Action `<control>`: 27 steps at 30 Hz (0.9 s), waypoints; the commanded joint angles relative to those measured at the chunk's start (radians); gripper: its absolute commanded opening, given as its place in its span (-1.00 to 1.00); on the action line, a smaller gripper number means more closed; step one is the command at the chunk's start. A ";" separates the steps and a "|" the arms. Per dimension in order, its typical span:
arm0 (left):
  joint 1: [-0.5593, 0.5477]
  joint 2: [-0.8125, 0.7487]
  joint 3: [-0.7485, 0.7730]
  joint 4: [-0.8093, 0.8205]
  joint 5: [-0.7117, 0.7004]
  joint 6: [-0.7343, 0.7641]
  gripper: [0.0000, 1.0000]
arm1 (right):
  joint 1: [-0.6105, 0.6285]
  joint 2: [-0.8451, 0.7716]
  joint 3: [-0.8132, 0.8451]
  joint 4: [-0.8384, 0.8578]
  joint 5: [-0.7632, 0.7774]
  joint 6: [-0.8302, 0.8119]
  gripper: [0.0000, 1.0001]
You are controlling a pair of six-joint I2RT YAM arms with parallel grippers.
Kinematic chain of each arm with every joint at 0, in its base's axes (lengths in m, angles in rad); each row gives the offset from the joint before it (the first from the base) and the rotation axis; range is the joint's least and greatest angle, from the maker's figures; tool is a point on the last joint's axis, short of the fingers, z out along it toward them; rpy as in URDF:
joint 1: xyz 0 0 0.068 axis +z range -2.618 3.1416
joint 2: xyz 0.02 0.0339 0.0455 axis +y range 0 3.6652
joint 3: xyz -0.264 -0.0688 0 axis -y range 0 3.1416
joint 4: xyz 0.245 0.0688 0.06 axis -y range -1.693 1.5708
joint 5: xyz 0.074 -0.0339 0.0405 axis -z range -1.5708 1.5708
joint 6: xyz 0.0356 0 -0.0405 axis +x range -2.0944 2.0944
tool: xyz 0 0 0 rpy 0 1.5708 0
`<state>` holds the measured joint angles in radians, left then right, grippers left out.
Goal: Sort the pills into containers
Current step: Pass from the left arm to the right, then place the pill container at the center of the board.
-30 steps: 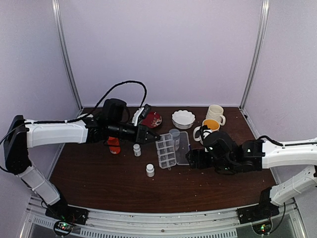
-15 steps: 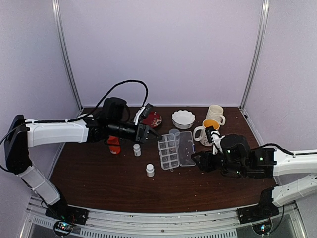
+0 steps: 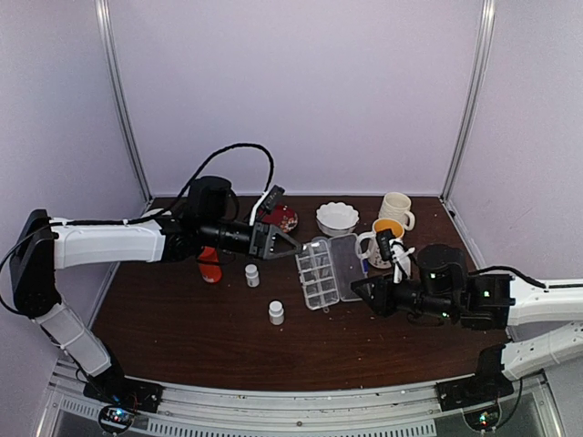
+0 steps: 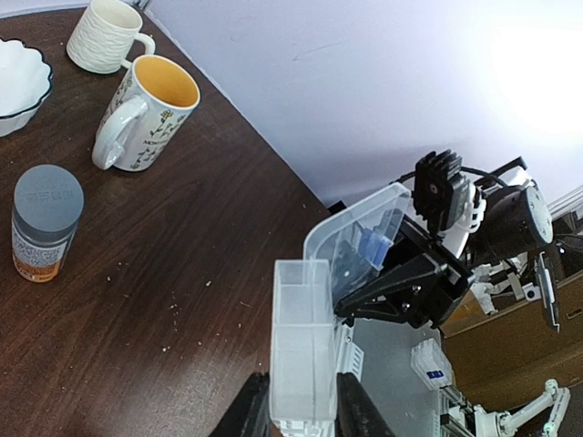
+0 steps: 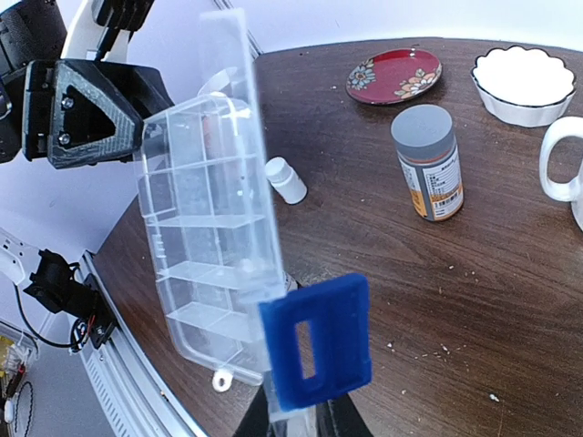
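Observation:
The clear organizer box (image 3: 321,273) hangs tilted above the table between both arms, its lid swung open. Its square containers (image 5: 209,255) look empty. My left gripper (image 3: 290,246) is shut on one short end of the box (image 4: 305,346). My right gripper (image 5: 305,423) is shut on the lid's edge just under the blue latch (image 5: 319,341), and it shows opposite in the left wrist view (image 4: 401,291). No pills show in any view, only tiny pale specks on the wood.
A grey-capped orange bottle (image 5: 428,164), a red plate (image 5: 393,75) and a white bowl (image 5: 524,82) stand behind the box. Two mugs (image 3: 393,208) (image 3: 383,238) are at the back right. Two small white bottles (image 3: 252,274) (image 3: 276,312) and an orange bottle (image 3: 209,264) stand to the left.
My right gripper has closed on the lid's edge. The box has risen a little higher, tilted and shifted a little right, with the left gripper still on it.

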<state>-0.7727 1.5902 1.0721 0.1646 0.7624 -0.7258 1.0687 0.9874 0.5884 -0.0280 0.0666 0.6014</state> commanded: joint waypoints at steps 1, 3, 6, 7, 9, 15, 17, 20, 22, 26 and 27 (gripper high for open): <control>0.010 0.015 0.028 0.010 -0.035 0.033 -0.34 | -0.008 -0.035 -0.017 0.023 -0.013 0.016 -0.86; 0.010 0.013 0.034 -0.045 -0.098 0.079 -0.02 | -0.009 -0.044 -0.018 0.024 -0.009 0.027 -0.92; 0.009 0.004 0.032 -0.113 -0.211 0.159 0.37 | -0.019 -0.041 -0.007 -0.026 0.040 0.072 -1.00; 0.010 -0.001 0.027 -0.132 -0.242 0.183 0.40 | -0.026 -0.035 -0.004 -0.036 0.039 0.083 -1.00; 0.009 -0.014 0.012 -0.156 -0.301 0.230 0.42 | -0.038 -0.019 0.001 -0.048 0.039 0.107 -1.00; 0.006 -0.078 -0.087 -0.158 -0.437 0.349 0.43 | -0.082 0.128 0.064 -0.131 0.027 0.188 -1.00; -0.002 -0.086 -0.120 -0.173 -0.473 0.388 0.43 | -0.088 0.202 0.099 -0.149 -0.004 0.200 -1.00; -0.024 -0.085 -0.153 -0.209 -0.524 0.437 0.43 | -0.088 0.298 0.131 -0.144 -0.057 0.210 -1.00; -0.041 -0.081 -0.178 -0.209 -0.539 0.446 0.43 | -0.090 0.346 0.138 -0.126 -0.090 0.226 -1.00; -0.067 -0.080 -0.224 -0.188 -0.560 0.440 0.43 | -0.094 0.390 0.140 -0.114 -0.116 0.242 -1.00; -0.076 -0.077 -0.229 -0.188 -0.571 0.437 0.43 | -0.097 0.397 0.141 -0.117 -0.119 0.248 -0.99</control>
<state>-0.8219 1.5215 0.8715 -0.0395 0.2489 -0.3202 0.9810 1.3663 0.7025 -0.1482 -0.0116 0.8162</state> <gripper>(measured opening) 0.717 0.043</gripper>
